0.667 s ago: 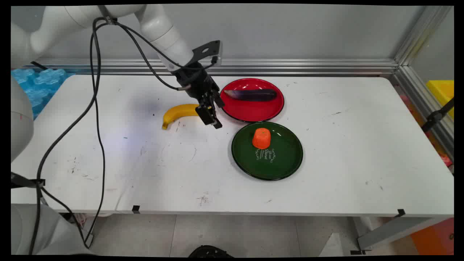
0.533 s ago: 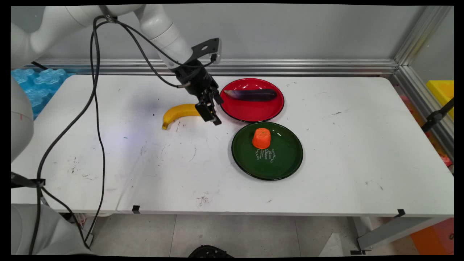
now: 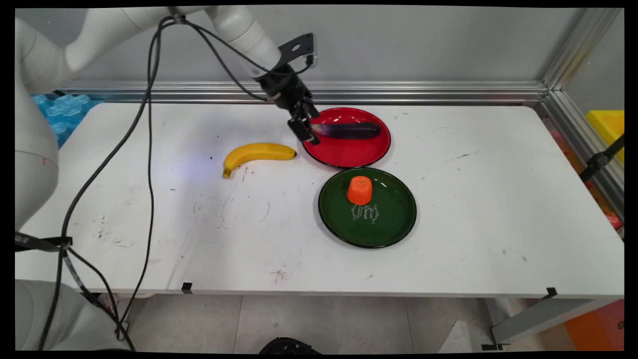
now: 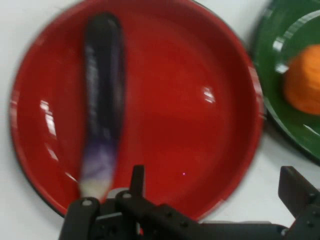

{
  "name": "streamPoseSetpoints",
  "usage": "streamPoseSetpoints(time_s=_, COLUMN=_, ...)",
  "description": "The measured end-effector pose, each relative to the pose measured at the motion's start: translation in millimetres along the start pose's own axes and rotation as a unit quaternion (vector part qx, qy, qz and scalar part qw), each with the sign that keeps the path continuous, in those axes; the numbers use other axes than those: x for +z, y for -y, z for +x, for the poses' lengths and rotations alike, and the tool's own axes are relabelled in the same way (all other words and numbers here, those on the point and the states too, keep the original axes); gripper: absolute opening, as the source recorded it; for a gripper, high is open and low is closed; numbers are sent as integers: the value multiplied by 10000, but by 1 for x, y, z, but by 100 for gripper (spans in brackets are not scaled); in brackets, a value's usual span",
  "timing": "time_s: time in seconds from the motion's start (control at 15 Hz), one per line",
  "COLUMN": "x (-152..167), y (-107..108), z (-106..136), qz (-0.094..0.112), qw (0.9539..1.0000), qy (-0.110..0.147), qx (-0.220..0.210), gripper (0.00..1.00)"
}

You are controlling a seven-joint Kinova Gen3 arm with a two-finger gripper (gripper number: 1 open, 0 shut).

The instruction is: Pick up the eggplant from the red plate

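Hovering over the near-left rim of the glossy red plate (image 3: 349, 149), gripper (image 3: 305, 130) has jaws spread and empty, nearest the pale stem end of the smooth dark-purple eggplant (image 3: 346, 130) lying across the plate toward the table's far edge. Green plate (image 3: 389, 224) with an orange cup-shaped piece (image 3: 359, 189) sits just beside it; curved yellow banana (image 3: 254, 153) lies on bare tabletop to the left.

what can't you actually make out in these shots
- Gripper fingers: open, but finer detail is unclear; main view too small, hand view cuts them at the bottom edge.
- Eggplant pale end: hidden by the gripper in main view, blurred in hand view.
- Green plate and orange object: cut by hand view's right edge.
- Green plate's lettering: too small in main view.
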Motion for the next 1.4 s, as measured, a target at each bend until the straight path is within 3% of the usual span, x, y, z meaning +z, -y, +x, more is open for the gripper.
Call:
streamPoseSetpoints(time_s=0.8, x=60, y=62, z=21, qz=322, qw=9988, qy=-373, qx=-50, gripper=100)
streamPoseSetpoints(time_s=1.4, x=99, y=79, z=24, qz=260, qw=9986, qy=-452, qx=38, gripper=100)
